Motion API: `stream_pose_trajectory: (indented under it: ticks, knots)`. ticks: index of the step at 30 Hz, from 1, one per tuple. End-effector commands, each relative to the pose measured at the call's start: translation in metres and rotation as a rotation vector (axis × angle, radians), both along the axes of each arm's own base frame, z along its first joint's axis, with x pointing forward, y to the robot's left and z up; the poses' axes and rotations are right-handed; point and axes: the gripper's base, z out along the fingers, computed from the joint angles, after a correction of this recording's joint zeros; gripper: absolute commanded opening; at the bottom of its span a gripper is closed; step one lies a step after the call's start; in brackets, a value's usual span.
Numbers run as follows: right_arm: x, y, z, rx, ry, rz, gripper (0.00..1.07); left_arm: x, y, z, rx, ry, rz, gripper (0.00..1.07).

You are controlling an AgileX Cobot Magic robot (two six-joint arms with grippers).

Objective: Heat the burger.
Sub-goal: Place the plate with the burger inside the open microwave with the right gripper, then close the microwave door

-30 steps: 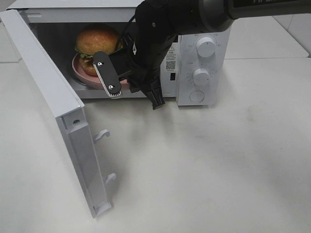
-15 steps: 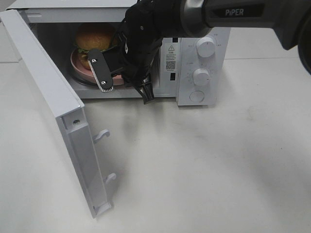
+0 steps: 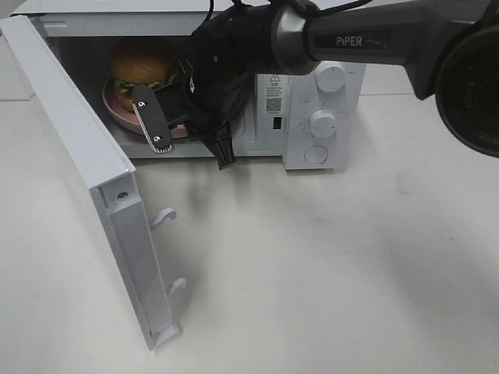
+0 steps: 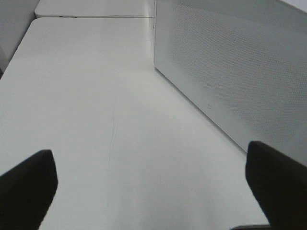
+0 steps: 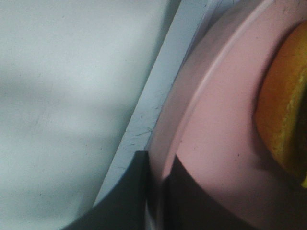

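White "PiPER" lettering [image 3: 362, 40] marks the arm [image 3: 300, 31]; right claw [image 5: 156, 187] pinches the burger's [image 3: 140, 62] pink plate [image 5: 216, 120], left claw [image 4: 153, 182] released.

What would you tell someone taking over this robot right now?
Left gripper: open, holding nothing, above the white table.
Right gripper: shut on the rim of the shallow pink round plate.
The golden-bun burger sits on that plate inside the white microwave oven; its door stands open.
Left to do: release the plate, withdraw the arm, shut the door, start heating.
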Motion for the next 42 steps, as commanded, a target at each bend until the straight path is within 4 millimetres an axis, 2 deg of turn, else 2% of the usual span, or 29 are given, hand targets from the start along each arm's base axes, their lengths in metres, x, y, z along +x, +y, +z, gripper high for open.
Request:
stream_pose_trajectory:
  ticks: [1,8,13,15,17,18,19,20,21,22,25,28,35,42]
  knots:
    - [0.005,0.005,0.016,0.053,-0.078,0.018,0.0,-0.002,0.0,0.0,-0.004,-0.028,-0.006,1.0]
    - [0.01,0.002,0.011,0.084,-0.074,-0.023,0.04,-0.002,0.0,0.0,-0.004,-0.028,-0.006,1.0]
    - [0.014,-0.003,0.008,0.086,-0.069,-0.044,0.11,-0.002,0.0,0.0,-0.004,-0.028,-0.006,1.0]
    - [0.015,-0.003,0.009,0.092,-0.075,-0.041,0.19,-0.002,0.0,0.0,-0.004,-0.028,-0.006,1.0]
    - [0.015,-0.003,0.009,0.094,-0.076,-0.041,0.22,-0.002,0.0,0.0,-0.004,-0.028,-0.006,1.0]
    - [0.013,-0.001,0.009,0.097,-0.075,-0.038,0.31,-0.002,0.0,0.0,-0.004,-0.028,-0.006,1.0]
    - [0.013,-0.001,0.009,0.097,-0.075,-0.038,0.31,-0.002,0.0,0.0,-0.004,-0.028,-0.006,1.0]
    - [0.014,-0.001,0.009,0.102,-0.08,-0.037,0.39,-0.002,0.0,0.0,-0.004,-0.028,-0.006,1.0]
    - [0.014,-0.001,0.009,0.102,-0.08,-0.037,0.39,-0.002,0.0,0.0,-0.004,-0.028,-0.006,1.0]
    - [0.014,-0.001,0.01,0.107,-0.079,-0.042,0.46,-0.002,0.0,0.0,-0.004,-0.028,-0.006,1.0]
    - [0.011,0.004,0.01,0.119,-0.072,-0.048,0.54,-0.002,0.0,0.0,-0.004,-0.028,-0.006,1.0]
    - [0.006,0.009,0.012,0.13,-0.071,-0.044,0.57,-0.002,0.0,0.0,-0.004,-0.028,-0.006,1.0]
    - [-0.005,0.016,0.024,0.17,-0.067,-0.056,0.58,-0.002,0.0,0.0,-0.004,-0.028,-0.006,1.0]
    - [-0.013,0.009,0.027,0.163,-0.048,-0.068,0.6,-0.002,0.0,0.0,-0.004,-0.028,-0.006,1.0]
